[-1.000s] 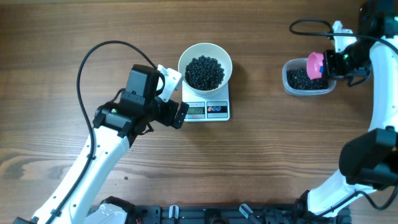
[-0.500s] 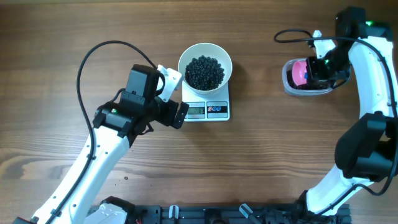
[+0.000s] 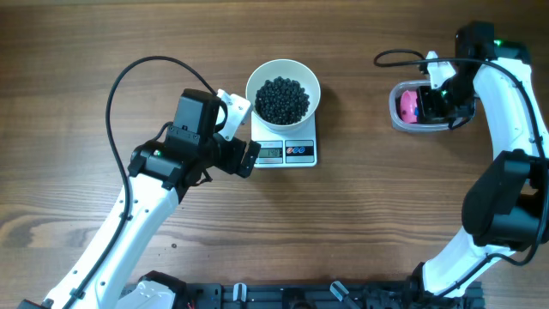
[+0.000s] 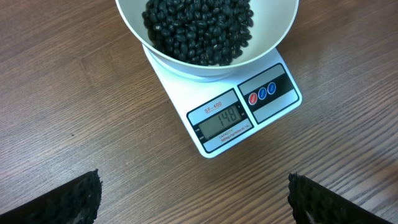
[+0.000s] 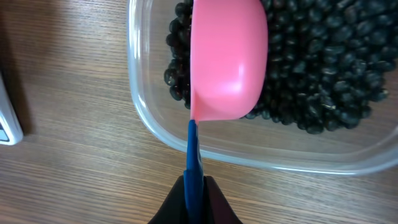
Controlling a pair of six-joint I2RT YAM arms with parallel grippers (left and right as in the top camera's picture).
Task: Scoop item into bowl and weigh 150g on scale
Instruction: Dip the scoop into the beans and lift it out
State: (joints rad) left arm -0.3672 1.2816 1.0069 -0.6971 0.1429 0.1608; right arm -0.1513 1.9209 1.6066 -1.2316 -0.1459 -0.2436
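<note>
Item: beads (image 3: 282, 99) heaped in bowl (image 4: 205, 71) on scale (image 4: 273, 102); display (image 4: 219, 123) reads 148, just short.
Left hand (image 3: 243, 136): released, beside scale.
Right hand (image 5: 194, 193): clenched on pink scoop (image 5: 227, 62), over beads in clear tub (image 5: 249, 155).
Outstanding, judged: small top-up.

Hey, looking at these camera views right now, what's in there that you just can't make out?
- Overhead: the digits on the scale are too small to read.
- Right wrist: the pink scoop shows only its outer side, so whether it carries beads is hidden. The tub runs off the top and right edges.
- Left wrist: the bowl loses its far rim to the top edge. The left gripper shows only finger corners at the bottom edge.
</note>
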